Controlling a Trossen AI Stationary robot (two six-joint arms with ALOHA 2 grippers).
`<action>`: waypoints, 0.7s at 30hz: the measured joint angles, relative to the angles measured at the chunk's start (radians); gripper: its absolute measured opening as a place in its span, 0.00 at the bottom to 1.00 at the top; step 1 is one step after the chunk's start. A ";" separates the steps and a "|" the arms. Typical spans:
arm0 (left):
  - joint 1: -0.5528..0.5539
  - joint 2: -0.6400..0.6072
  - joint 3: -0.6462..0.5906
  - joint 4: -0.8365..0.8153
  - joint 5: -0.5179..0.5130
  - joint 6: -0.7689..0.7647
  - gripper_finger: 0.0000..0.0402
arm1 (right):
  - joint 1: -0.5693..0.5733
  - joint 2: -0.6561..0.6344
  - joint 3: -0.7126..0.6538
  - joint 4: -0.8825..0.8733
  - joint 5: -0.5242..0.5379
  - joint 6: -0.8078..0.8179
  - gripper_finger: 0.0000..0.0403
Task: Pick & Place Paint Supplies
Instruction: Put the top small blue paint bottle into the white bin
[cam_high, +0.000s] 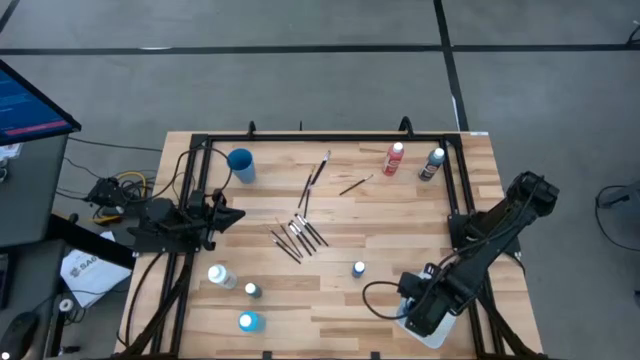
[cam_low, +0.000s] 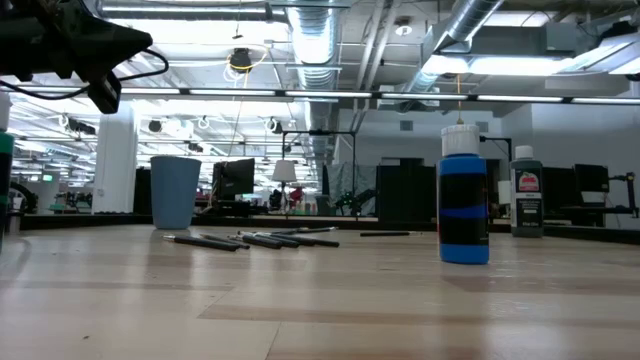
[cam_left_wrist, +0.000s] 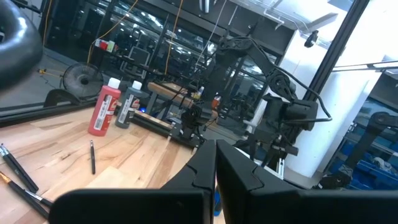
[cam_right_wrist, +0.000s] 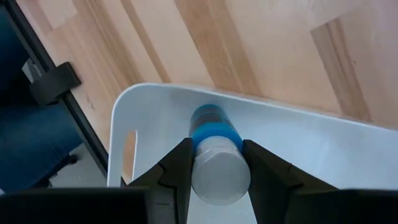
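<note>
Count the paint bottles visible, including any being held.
7: red bottle and dark bottle far right; blue bottle centre; white, dark, teal near left; one blue in the right hand over the white tray.

**Right arm low and gripping, left arm parked**

In the high view the right arm reaches from about 3 o'clock down toward 5 o'clock, elbow bent, wrist tipped steeply downward. Its right pincer (cam_right_wrist: 215, 163) has both fingers (cam_right_wrist: 180, 168) pressed against a load between them. The left arm sits folded at 9 o'clock, wrist level and pointing toward 3 o'clock, the left pincer (cam_left_wrist: 216, 163) pressed fully together with nothing in it.
</note>
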 joint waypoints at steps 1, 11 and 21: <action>0.000 0.000 0.000 0.000 0.000 0.000 0.01 | 0.000 -0.001 0.000 0.001 0.000 0.000 0.28; 0.000 0.000 0.000 0.001 0.000 0.000 0.01 | 0.000 0.031 0.003 0.002 -0.007 0.006 0.36; 0.000 0.000 0.000 0.008 0.000 0.000 0.01 | 0.000 -0.037 0.000 -0.015 -0.004 -0.016 0.47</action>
